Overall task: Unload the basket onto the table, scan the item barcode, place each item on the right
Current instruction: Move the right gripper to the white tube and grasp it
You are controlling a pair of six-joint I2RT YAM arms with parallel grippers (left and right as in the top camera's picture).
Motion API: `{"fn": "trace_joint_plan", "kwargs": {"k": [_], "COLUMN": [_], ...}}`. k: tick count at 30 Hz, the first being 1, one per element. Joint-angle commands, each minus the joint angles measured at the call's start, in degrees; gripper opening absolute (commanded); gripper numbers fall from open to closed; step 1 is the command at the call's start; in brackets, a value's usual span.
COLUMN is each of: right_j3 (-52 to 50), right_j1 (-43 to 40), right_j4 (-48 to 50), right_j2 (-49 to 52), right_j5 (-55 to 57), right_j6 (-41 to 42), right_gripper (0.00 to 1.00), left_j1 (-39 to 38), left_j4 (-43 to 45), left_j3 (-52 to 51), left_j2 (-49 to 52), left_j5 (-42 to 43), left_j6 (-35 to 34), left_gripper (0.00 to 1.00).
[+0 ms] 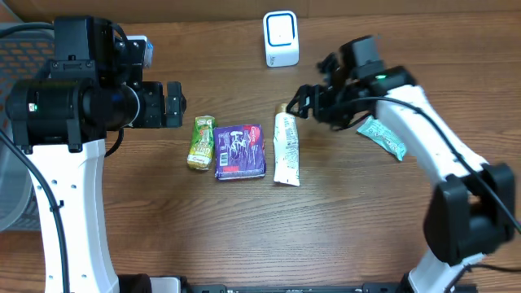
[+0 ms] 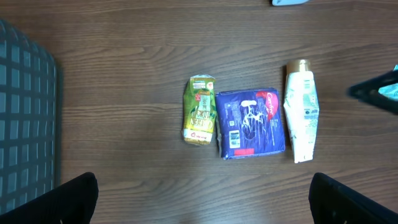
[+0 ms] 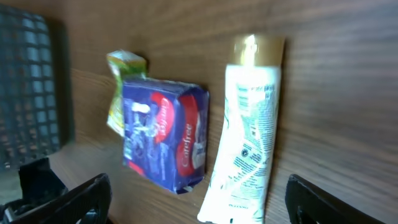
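White plastic squeeze tube (image 1: 286, 146) with a gold cap is the item I judge I should take to scan. It lies flat on the brown wooden table (image 1: 163, 236), its long axis running 12 to 6 in the overhead view, cap at 12. My right gripper (image 1: 305, 102) hangs just beside the cap, so the body of the tube sits at about 7 o'clock from those jaws, which stand wide apart and empty. My left gripper (image 1: 172, 104), jaws also spread with nothing between them, is well off at 9 o'clock, beyond two other packs, so the right arm is nearer. The white box scanner (image 1: 281, 38) stands at 12 o'clock from the tube. Count: one tube, one purple-blue soft pack (image 1: 240, 151), one green-yellow pouch (image 1: 200, 142), one teal packet (image 1: 383, 137), one scanner.
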Motion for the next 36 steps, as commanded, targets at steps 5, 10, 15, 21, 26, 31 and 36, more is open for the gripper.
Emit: {"fn": "trace_joint_plan", "kwargs": {"k": [5, 10, 15, 21, 26, 31, 36], "right_j3": [-0.83, -1.27, -2.78, -4.55, -4.59, -4.59, -4.2], "right_j1": [0.74, 1.33, 2.84, 2.78, 2.84, 2.97, 2.29], "right_j4": [-1.46, -1.97, -0.96, 3.21, 6.51, 6.95, 6.86], "right_j2": [5.86, 8.63, 11.58, 13.9, 14.67, 14.67, 13.81], "right_j5": [2.34, 2.12, 2.05, -1.92, -3.1, -2.75, -6.93], "right_j6": [3.93, 3.74, 3.82, 5.66, 10.47, 11.72, 7.61], "right_gripper": [0.8, 0.79, 0.8, 0.79, 0.45, 0.04, 0.04], "left_j1": [0.24, 0.24, 0.24, 0.24, 0.24, 0.24, 0.24], "left_j4": [0.09, 0.11, 0.09, 0.09, 0.09, 0.09, 0.09], "left_j3": [0.42, 0.42, 0.42, 0.42, 0.42, 0.42, 0.42], "left_j2": [0.2, 0.2, 0.2, 0.2, 0.2, 0.2, 0.2], "left_j5": [-0.2, -0.2, -0.2, -0.2, -0.2, -0.2, -0.22], "left_j6": [1.27, 1.29, 1.27, 1.27, 1.27, 1.29, 1.27], "left_gripper": [1.0, 1.0, 0.99, 1.0, 1.0, 1.0, 0.99]}}
